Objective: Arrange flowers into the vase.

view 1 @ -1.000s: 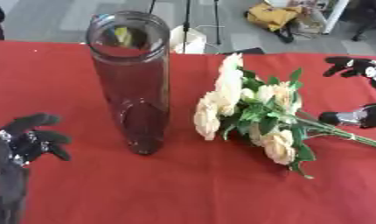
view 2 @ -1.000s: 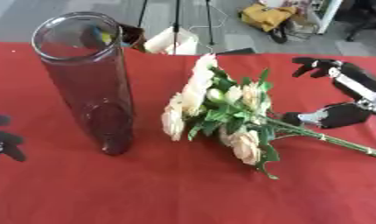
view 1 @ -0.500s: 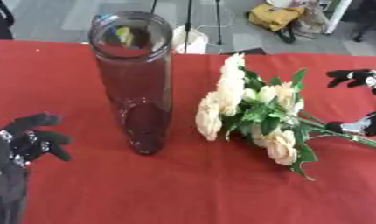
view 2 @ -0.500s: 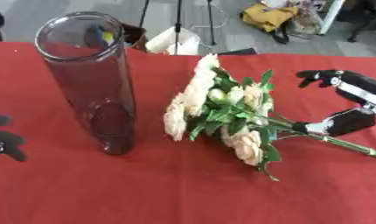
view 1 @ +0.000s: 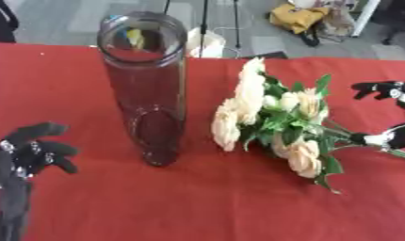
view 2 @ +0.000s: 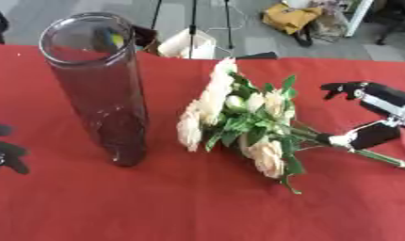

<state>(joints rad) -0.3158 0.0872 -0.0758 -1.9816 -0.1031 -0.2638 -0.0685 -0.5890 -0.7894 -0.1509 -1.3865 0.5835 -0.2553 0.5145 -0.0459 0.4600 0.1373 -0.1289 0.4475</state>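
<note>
Black right hand (view 2: 376, 117) gapes around flowers' (view 2: 238, 123) stems, thumb touching; left hand (view 1: 24, 155) idles open.

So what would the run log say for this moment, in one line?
right hand: at the stems, fingers open | flowers: lying on table | vase: upright, empty | left hand: idle

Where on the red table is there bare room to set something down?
The near strip of cloth in front of the vase and flowers is bare. The gap between them is narrow. The right robot hand crowds the stems.
</note>
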